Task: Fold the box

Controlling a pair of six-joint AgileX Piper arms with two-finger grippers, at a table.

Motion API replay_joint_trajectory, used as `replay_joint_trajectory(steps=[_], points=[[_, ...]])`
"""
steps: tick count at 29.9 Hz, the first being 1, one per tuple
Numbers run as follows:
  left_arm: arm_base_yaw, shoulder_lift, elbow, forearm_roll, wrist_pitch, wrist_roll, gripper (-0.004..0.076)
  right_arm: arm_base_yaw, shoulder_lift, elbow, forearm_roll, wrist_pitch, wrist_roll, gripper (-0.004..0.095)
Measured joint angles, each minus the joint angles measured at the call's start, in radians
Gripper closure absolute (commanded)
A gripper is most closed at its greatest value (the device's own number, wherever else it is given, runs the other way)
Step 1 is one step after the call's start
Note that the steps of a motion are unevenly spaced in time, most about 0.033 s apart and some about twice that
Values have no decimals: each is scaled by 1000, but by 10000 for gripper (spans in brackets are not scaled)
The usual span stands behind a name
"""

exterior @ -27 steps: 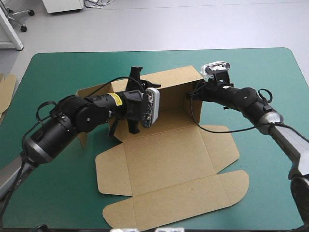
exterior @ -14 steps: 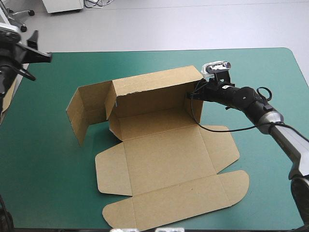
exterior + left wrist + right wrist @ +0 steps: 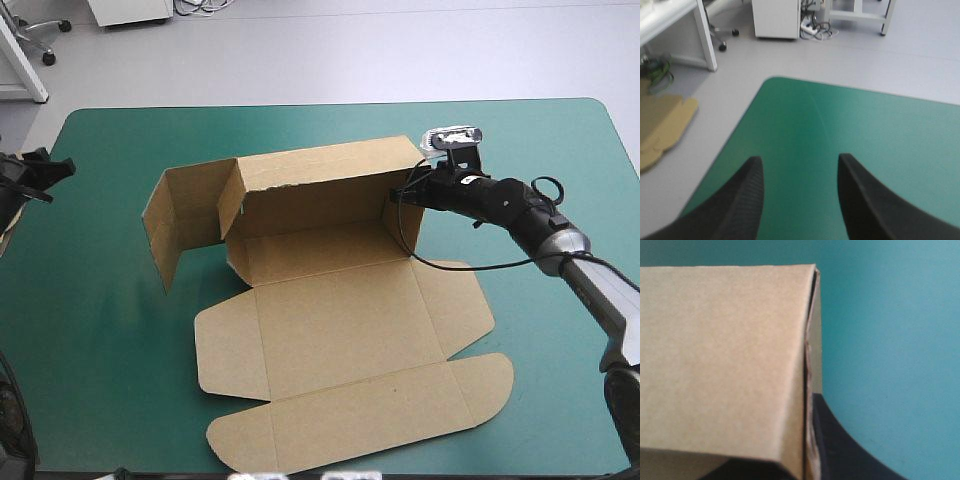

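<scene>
The brown box [image 3: 335,320] lies mid-table with its base and lid panels flat. Its long back wall [image 3: 320,185] stands upright, and a side flap [image 3: 185,215] stands bent forward at the wall's left end. My right gripper [image 3: 405,192] is at the wall's right end, shut on the board. In the right wrist view the board [image 3: 720,355] fills most of the picture, with one black finger [image 3: 840,445] against its outer face. My left gripper [image 3: 45,168] is far from the box at the table's left edge. Its fingers [image 3: 740,200] stand open over bare teal-green cover.
More brown board [image 3: 660,125] lies beyond the table's left edge, also seen in the high view as a brown edge [image 3: 10,190]. The table's rounded far-left corner [image 3: 772,80] is ahead of the left gripper. Teal-green cover [image 3: 560,380] shows on both sides of the box.
My left arm has pulled away from the box's left end to the table's left edge. The side flap stays standing. The box has shifted slightly. The right gripper has kept its hold.
</scene>
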State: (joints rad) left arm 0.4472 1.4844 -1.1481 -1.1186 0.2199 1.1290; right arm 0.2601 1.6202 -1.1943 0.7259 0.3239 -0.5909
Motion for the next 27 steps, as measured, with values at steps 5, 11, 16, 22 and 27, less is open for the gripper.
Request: replay_joint_trajectory(steps=[5, 11, 16, 22, 27], points=[[3, 18, 64, 86, 100, -195, 401, -25, -4, -6, -13, 47, 30, 939], [3, 32, 65, 418, 324, -462, 412, -33, -3, -43, -82, 116, 87, 939], [3, 32, 65, 664, 460, -631, 435, -33, 2, -103, -210, 204, 187, 940], [3, 32, 65, 701, 527, -724, 435, -33, 14, -198, -306, 338, 260, 940], [3, 32, 65, 698, 571, -732, 435, -33, 24, -300, -395, 475, 310, 940]])
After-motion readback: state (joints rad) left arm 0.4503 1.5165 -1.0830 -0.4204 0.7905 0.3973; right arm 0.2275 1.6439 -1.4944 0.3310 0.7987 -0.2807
